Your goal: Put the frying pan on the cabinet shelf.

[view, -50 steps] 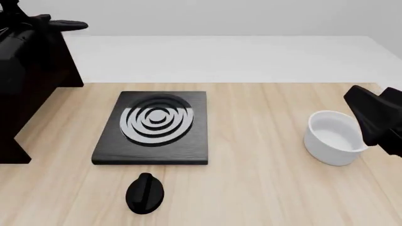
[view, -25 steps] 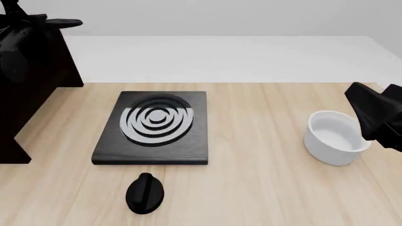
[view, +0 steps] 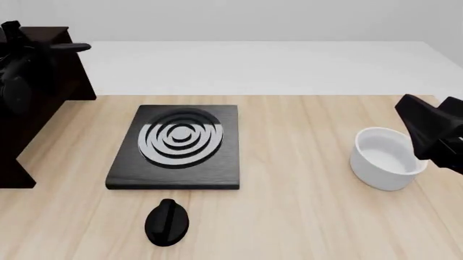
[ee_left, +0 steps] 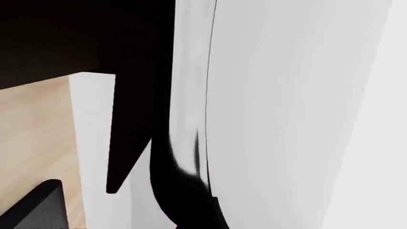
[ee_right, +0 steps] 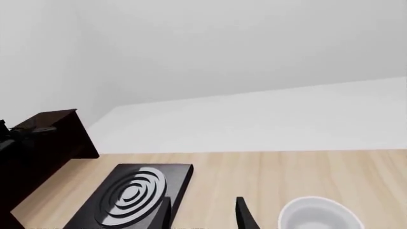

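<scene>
Frying pan (view: 69,47): only the straight black handle clearly readable, poking out toward 3 o'clock from the top of the dark cabinet (view: 47,119) at the table's 9 o'clock edge; round body lost in black-on-black, so impossible to say whether resting on the cabinet shelf or held just above it. Shelf board itself not separable from the other dark panels. Left gripper (view: 21,59) merged with the cabinet's darkness, fingers not distinguishable, cannot tell whether apart or clamped on the pan. Left wrist view no help: dark panels, a curved black shape of unclear identity, a sliver of wood. Right gripper (ee_right: 205,217) cut off at the frame's 3 o'clock edge in the front view; in its own wrist view both fingertips (ee_right: 243,214) visible, spread apart, nothing between them. White pot (view: 387,160) just beside that gripper, partly overlapped by it. Square black stove plate (view: 177,146) with silver rings mid-table, black oval knob (view: 167,222) at its 6 o'clock, apart from it. Light wood tabletop (view: 304,216), plain grain; beyond it at 12 o'clock a flat white floor (view: 253,65) and pale grey wall, featureless.
</scene>
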Robot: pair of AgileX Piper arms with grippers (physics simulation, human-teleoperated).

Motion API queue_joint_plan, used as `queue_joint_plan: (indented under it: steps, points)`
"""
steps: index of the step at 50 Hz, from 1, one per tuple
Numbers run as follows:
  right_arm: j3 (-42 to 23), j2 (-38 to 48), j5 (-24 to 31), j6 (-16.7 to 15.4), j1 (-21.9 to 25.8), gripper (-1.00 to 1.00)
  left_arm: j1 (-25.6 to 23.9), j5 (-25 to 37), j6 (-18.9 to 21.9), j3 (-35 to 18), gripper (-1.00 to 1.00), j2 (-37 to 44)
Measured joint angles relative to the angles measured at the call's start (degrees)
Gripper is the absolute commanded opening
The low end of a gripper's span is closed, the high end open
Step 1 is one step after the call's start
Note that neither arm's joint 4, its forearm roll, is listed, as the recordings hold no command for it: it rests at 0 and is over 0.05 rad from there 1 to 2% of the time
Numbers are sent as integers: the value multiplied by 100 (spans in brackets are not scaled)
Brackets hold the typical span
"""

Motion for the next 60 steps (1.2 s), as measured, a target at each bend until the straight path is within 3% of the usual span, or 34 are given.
queue_joint_plan:
  steps: [9, 10, 36, 60]
  points:
    - [36, -10, 17, 7, 3, 100, 10, -30, 6, 140, -100, -94]
    - [40, -13, 20, 8, 4, 100, 12, -31, 7, 149, 100, -101]
    - [197, -237, 145, 43, -31, 100, 36, -215, 133, 296, 100, -344]
    - [364, -462, 263, 76, -46, 100, -149, -417, 385, 939, 100, -960]
